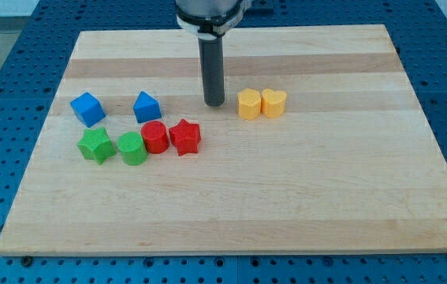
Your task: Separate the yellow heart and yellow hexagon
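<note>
While standing on the counter (286,189) at the view's upper middle, my tip (214,104) just to the view's left of the yellow hexagon (249,104), apart from it by a narrow gap. No end effector with jaws here, only a straight dark rod, so nothing held and no width to tell. Yellow hexagon touching the yellow heart (273,103) on its right side in the view, both together right of centre. Toward the view's left, well apart from the yellow pair: blue cube (87,109) farthest left, second blue block (147,106) between it and the rod. Below those, in a row: green star (96,146), green round block (132,148), red round block (155,136), red star (184,136), neighbours touching or nearly so.
</note>
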`<control>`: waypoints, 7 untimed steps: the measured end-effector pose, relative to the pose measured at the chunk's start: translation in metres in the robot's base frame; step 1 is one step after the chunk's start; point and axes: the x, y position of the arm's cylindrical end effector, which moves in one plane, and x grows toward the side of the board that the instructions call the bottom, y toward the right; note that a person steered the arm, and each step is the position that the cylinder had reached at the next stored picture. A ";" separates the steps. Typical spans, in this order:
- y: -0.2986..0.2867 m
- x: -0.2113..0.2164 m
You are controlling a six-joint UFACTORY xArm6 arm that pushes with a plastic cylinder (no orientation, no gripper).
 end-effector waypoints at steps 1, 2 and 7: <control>0.013 0.033; 0.042 0.062; 0.109 0.033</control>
